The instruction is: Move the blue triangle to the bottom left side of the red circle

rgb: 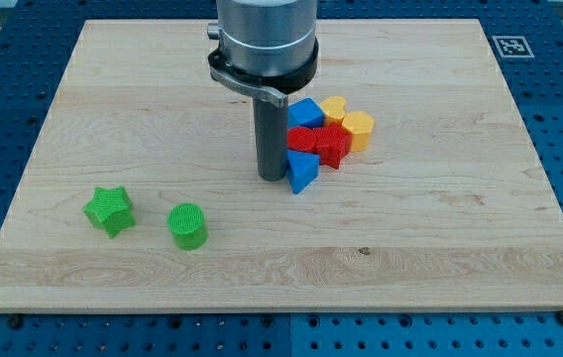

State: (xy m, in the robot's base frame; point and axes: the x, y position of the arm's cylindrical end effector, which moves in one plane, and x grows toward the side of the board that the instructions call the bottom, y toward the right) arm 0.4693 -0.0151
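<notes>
The blue triangle (301, 171) lies on the wooden board (113, 99), just below the red circle (301, 138). My tip (272, 177) rests on the board right at the triangle's left side, touching or nearly touching it. The red circle sits in a tight cluster with a red star-like block (334, 145), a blue cube (306, 112), a yellow heart-like block (334, 107) and a yellow hexagon (358, 130). The rod partly hides the cluster's left edge.
A green star (109, 210) and a green cylinder (187, 225) lie at the board's lower left. A fiducial tag (510, 46) sits beyond the board's top right corner. Blue perforated table surrounds the board.
</notes>
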